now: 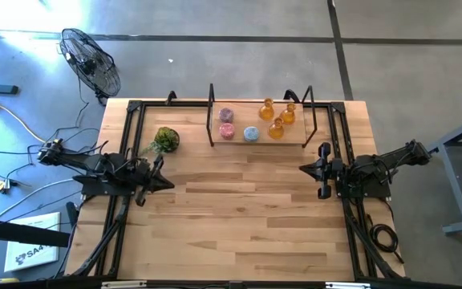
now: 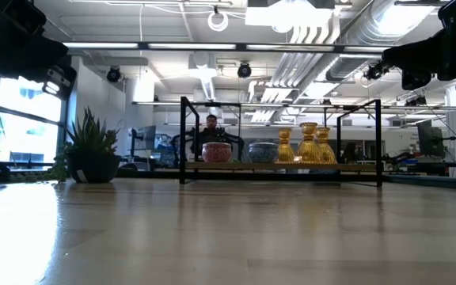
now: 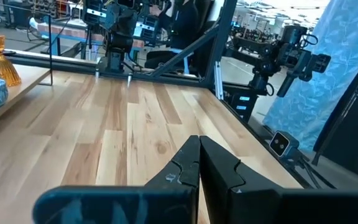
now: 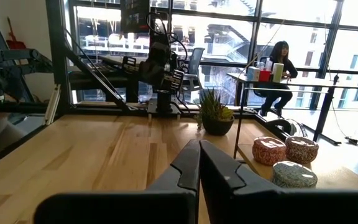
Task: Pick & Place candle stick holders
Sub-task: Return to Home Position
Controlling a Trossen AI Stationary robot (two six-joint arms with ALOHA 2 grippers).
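High view: six candle stick holders [image 1: 255, 122] stand on the shelf [image 1: 301, 137] at the table's [image 1: 247, 217] far edge. Glass, so probably light, rigid, slick, breakable. Grip amber necks, squat bodies. Left arm [image 1: 95, 164] and right arm [image 1: 375, 168] sit at the sides, jaws together.

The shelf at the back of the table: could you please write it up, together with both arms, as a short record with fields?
Shelf: black-framed, at the far edge of the table
On it: three amber holders, two pink holders, one blue holder
Beside it: green plant on the tabletop, to its left in the high view
Left gripper: shut, empty, above the table's left side
Right gripper: shut, empty, above the table's right side
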